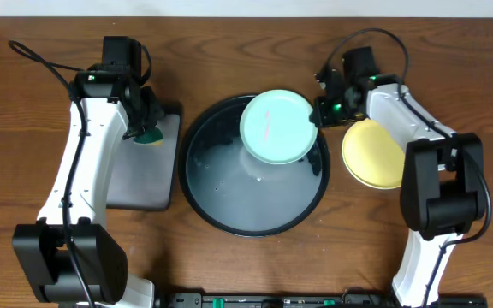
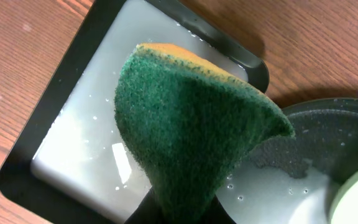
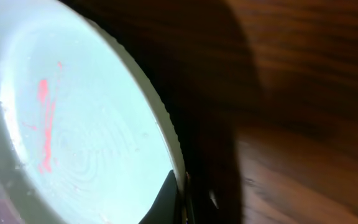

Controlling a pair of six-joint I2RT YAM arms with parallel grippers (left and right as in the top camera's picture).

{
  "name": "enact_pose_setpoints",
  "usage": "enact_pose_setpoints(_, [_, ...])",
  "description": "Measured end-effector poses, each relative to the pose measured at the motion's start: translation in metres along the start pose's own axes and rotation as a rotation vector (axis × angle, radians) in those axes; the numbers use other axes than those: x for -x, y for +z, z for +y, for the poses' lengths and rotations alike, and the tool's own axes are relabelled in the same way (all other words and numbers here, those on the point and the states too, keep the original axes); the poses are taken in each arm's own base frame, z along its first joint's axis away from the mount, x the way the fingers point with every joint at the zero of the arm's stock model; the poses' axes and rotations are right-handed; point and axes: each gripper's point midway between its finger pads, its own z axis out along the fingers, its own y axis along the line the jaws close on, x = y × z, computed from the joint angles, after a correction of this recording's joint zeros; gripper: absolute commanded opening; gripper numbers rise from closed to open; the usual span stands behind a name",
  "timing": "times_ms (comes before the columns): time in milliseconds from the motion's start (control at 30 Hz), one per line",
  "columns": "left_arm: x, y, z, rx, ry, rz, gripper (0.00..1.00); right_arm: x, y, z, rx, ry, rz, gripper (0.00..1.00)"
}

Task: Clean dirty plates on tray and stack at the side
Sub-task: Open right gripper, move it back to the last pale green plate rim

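Note:
A pale mint plate [image 1: 278, 127] with a red smear is held above the back right of the large round black tray [image 1: 221, 210]. My right gripper [image 1: 319, 115] is shut on its right rim; the right wrist view shows the plate [image 3: 73, 124] pinched between the fingers [image 3: 182, 196]. A pale yellow plate [image 1: 373, 154] lies on the table right of the tray. My left gripper [image 1: 146, 128] is shut on a green and yellow sponge [image 2: 191, 130] above the dark grey rectangular tray [image 2: 73, 143]. Only one mint plate is in view.
The rectangular tray [image 1: 148, 171] holds milky water and sits left of the round tray. The round tray holds a film of soapy water [image 1: 229, 167]. Both arms' bases stand at the front edge of the wooden table.

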Motion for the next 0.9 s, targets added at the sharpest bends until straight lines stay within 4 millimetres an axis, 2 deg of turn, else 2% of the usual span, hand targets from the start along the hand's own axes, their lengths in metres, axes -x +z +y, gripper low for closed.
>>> enact_pose_setpoints(200, [-0.001, 0.000, -0.001, -0.005, 0.000, 0.003, 0.08, -0.002, -0.015, 0.036, -0.035, -0.081, -0.004, 0.01])
enact_pose_setpoints(367, [-0.001, 0.000, -0.001, -0.007, 0.001, 0.003, 0.08, -0.020, -0.008, 0.057, -0.067, -0.184, 0.059, 0.03])
enact_pose_setpoints(467, [-0.001, 0.000, -0.003, -0.008, 0.004, 0.003, 0.08, -0.025, -0.005, 0.064, -0.076, -0.255, 0.076, 0.13])
enact_pose_setpoints(533, [-0.002, 0.000, -0.005, -0.011, 0.009, 0.001, 0.08, -0.026, -0.004, 0.066, -0.080, -0.305, 0.081, 0.29])
enact_pose_setpoints(633, [-0.003, -0.001, -0.009, -0.015, 0.020, 0.002, 0.08, -0.028, -0.002, 0.069, -0.079, -0.369, 0.089, 0.40])
enact_pose_setpoints(733, [-0.006, -0.001, -0.014, -0.020, 0.034, 0.001, 0.08, -0.028, -0.002, 0.069, -0.079, -0.385, 0.090, 0.48])
enact_pose_setpoints(800, [-0.008, -0.002, -0.018, -0.024, 0.046, 0.002, 0.08, -0.028, -0.003, 0.068, -0.084, -0.344, 0.091, 0.49])
enact_pose_setpoints(900, [-0.010, -0.003, -0.023, -0.030, 0.060, 0.001, 0.08, -0.035, -0.004, 0.064, -0.113, -0.152, 0.108, 0.48])
